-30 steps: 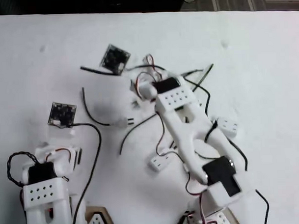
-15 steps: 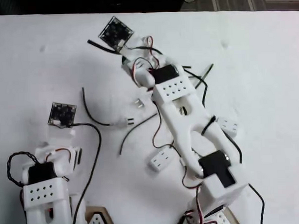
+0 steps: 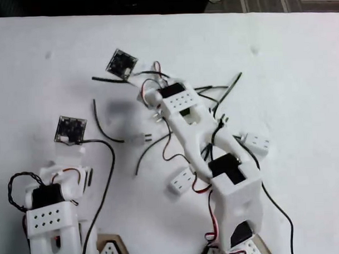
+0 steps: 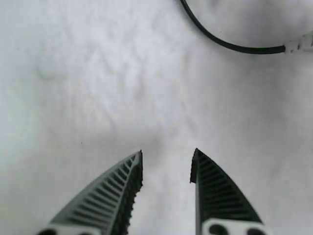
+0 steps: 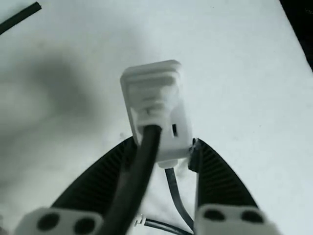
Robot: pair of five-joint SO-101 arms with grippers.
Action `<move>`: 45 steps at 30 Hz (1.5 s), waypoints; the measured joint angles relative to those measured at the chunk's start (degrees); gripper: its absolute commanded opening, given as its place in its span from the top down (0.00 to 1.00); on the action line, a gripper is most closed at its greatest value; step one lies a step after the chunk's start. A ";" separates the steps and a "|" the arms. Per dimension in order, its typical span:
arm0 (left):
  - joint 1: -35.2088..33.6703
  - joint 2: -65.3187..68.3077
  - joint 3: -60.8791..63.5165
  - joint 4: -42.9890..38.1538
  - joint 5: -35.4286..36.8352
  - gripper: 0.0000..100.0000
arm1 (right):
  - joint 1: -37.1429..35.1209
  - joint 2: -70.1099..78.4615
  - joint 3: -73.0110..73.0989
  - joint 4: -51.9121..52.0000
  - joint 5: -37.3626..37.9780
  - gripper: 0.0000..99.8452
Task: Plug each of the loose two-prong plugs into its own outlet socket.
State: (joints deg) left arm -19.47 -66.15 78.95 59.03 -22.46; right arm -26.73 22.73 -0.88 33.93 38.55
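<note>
The right arm stretches across the middle of the white bench (image 3: 300,55). Its right pincer (image 5: 164,147) is at a white outlet socket with a white plug (image 5: 155,105) in it, the ribbed fingers (image 5: 215,181) at the socket's two sides. A thick black cord (image 5: 139,166) leaves the plug's near end and runs back between the fingers. A soft shadow lies on the bench beside the socket, and it cannot be told whether the socket touches the surface. From above, this pincer (image 3: 150,98) sits among black and red wires near the bench's middle.

A second plug (image 3: 142,138), two prongs showing, lies flat on the bench at the end of a curved black lead (image 3: 102,126), apart from the right pincer. A second outlet socket (image 3: 182,180) lies just beside the right arm's forearm. A third outlet socket (image 3: 256,142) lies on the arm's opposite side, and both are apart from the plugs.

The left pincer (image 4: 166,156) sits low at the bench's near left corner, its fingers parted by a narrow gap over bare bench.
</note>
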 measured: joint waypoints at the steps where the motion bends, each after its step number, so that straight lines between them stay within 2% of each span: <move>1: 0.00 0.00 0.00 0.00 0.00 0.83 | 0.00 0.00 0.00 0.70 -1.41 0.87; 9: 0.00 0.00 0.00 0.00 0.00 0.83 | 0.00 -5.01 0.00 9.23 -14.42 0.85; 14: 0.00 0.00 0.00 0.00 0.00 0.83 | 0.00 -5.89 0.00 9.58 -16.35 0.68; 16: 0.00 0.00 0.00 0.00 0.00 0.83 | 0.00 -5.89 0.00 9.67 -16.62 0.65; 26: 0.00 0.00 0.00 0.00 0.00 0.83 | -2.20 -6.95 0.00 14.33 -16.62 0.65; 31: 0.00 0.00 0.00 0.00 0.00 0.83 | -2.02 -6.95 0.00 19.52 -18.81 0.75; 34: 0.00 0.00 0.00 0.00 0.00 0.83 | -0.70 -6.95 0.00 20.92 -25.93 0.79; 42: 0.00 0.00 0.00 0.00 0.00 0.83 | 0.70 -2.64 -0.62 21.71 -52.13 0.72; 45: 0.00 0.00 0.00 0.00 0.00 0.83 | 0.79 2.64 -2.81 21.89 -56.70 0.72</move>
State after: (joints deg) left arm -19.47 -66.15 78.95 59.03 -22.46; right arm -25.93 25.36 -3.69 55.82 -18.15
